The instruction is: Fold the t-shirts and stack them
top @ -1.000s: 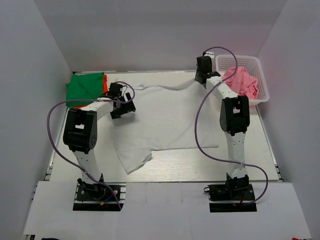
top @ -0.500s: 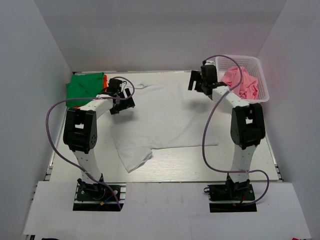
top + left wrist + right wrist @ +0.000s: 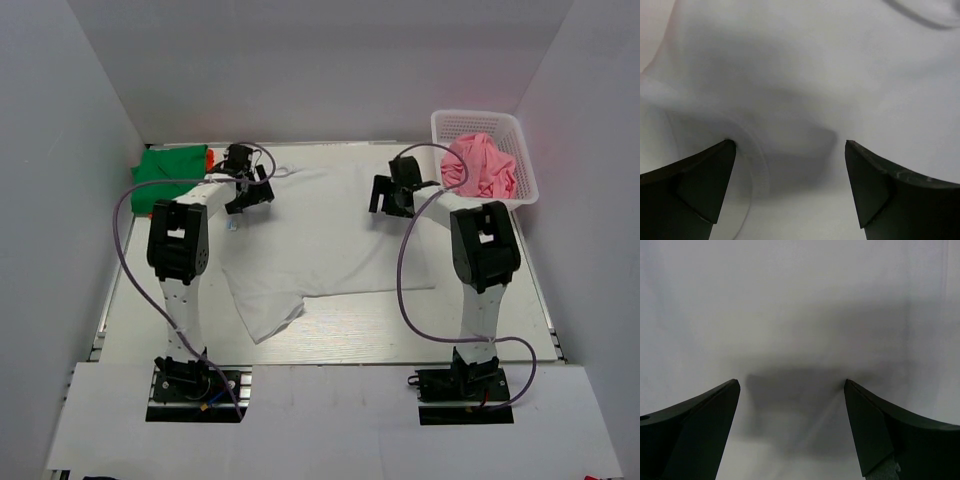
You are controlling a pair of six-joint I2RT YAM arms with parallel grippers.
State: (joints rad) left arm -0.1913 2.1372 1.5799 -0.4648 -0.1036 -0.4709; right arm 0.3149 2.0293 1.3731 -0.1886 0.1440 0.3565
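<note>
A white t-shirt (image 3: pixel 320 240) lies spread flat in the middle of the table, one sleeve pointing to the near left. My left gripper (image 3: pixel 248 196) hangs open over its far left corner. In the left wrist view (image 3: pixel 790 145) a curved hem of the white cloth (image 3: pixel 815 75) runs beside the left finger (image 3: pixel 700 175). My right gripper (image 3: pixel 384 196) stands open just above the shirt's far right part. The right wrist view (image 3: pixel 792 382) shows only smooth white fabric (image 3: pixel 800 300) between the fingers. Neither gripper holds anything.
A folded green t-shirt (image 3: pixel 168 166) with an orange one (image 3: pixel 208 158) beneath it lies at the far left corner. A white basket (image 3: pixel 525 160) at the far right holds a crumpled pink t-shirt (image 3: pixel 482 166). White walls enclose the table.
My right gripper opened and let go of the shirt's far edge, then drew back left and nearer. The edge dropped flat. My left gripper shifted slightly farther along the far left corner.
</note>
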